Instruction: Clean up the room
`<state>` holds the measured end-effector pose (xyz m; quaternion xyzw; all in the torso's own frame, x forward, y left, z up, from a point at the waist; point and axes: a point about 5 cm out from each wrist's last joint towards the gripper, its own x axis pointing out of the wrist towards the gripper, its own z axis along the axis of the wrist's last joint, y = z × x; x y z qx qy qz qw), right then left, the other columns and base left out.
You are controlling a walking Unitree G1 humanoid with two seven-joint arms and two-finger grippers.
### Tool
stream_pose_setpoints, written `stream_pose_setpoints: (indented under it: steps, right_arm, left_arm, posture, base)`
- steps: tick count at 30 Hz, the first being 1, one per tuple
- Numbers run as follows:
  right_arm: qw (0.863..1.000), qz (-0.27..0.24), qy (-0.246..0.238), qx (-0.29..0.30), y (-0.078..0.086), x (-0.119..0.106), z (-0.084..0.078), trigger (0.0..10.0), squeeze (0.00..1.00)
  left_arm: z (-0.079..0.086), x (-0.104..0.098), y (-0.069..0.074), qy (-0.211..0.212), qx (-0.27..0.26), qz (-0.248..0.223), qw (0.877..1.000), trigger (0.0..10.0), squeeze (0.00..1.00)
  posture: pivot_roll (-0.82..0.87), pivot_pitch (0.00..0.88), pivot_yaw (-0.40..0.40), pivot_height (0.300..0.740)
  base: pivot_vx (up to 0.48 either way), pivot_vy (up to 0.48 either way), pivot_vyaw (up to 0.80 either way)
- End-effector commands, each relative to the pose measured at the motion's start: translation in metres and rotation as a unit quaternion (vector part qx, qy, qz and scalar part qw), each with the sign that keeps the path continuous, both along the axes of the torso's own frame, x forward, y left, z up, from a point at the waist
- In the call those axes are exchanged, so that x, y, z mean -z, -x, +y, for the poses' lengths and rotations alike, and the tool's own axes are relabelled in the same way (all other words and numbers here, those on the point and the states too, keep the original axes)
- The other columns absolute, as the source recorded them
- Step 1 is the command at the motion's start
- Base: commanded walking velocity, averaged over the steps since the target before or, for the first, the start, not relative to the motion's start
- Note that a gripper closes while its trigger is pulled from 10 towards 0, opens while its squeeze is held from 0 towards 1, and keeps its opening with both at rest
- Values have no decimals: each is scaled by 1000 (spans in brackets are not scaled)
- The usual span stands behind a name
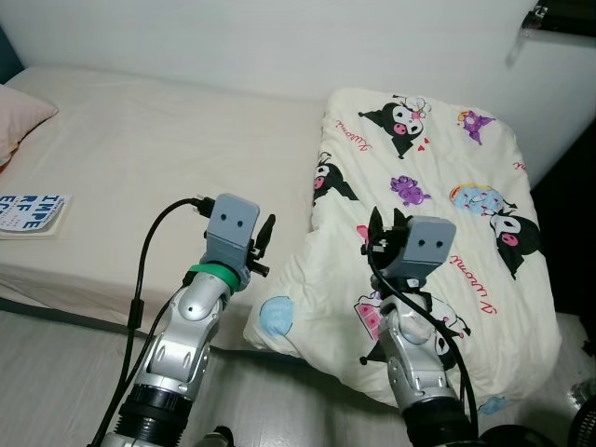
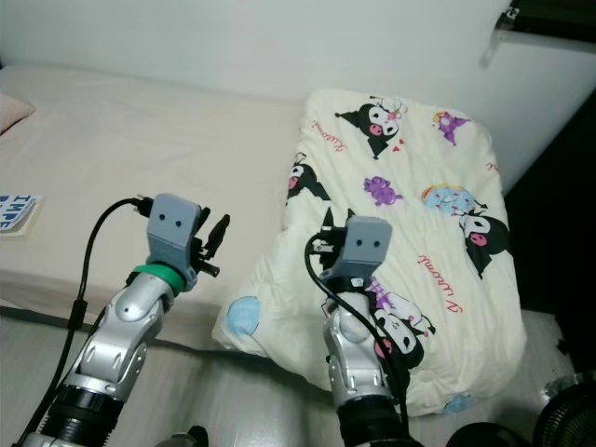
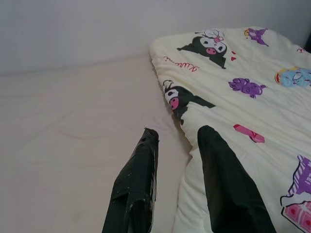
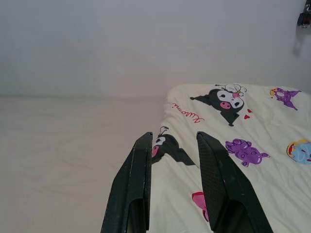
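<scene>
In the left eye view, a bed (image 1: 140, 140) with a cream sheet stands against a white wall. A folded quilt (image 1: 438, 214) with cartoon prints covers the right end of the bed, and its lower corner hangs over the front edge. A book (image 1: 28, 214) lies near the front edge at the left end, and a pink pillow (image 1: 19, 121) lies at the far left. The left claw (image 1: 265, 240) is raised above the front edge, just beside the left side of the quilt. The right claw (image 1: 375, 233) is raised over the quilt.

The right eye view shows the same scene, with a dark fan (image 2: 568, 414) on the floor at the lower right.

In the left wrist view, the left claw (image 3: 177, 141) has its fingers apart and holds nothing; one finger is over the sheet, the other over the quilt (image 3: 243, 87) edge.

In the right wrist view, the right claw (image 4: 173, 141) also has its fingers apart and empty, above the quilt (image 4: 243, 126).
</scene>
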<state>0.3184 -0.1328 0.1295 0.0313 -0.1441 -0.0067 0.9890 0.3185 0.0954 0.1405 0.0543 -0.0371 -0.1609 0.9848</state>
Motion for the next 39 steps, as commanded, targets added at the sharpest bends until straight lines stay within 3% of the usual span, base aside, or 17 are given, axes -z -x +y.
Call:
stream_pose_setpoints:
  steps: [1,39]
  right_arm:
    - [1000,9,8,-2,2,4,0,10000,0]
    - [1000,7,12,6,3,-1,-2,10000,0]
  left_arm:
    - [0,2,0,-1,-1,1,1000,10000,0]
    - [3,-1,-3,9,-13,-5,1000,10000,0]
  posture:
    - [-40,27,56,739]
    - [-48,63,52,739]
  base:
    - [0,0,0]
    - [0,0,0]
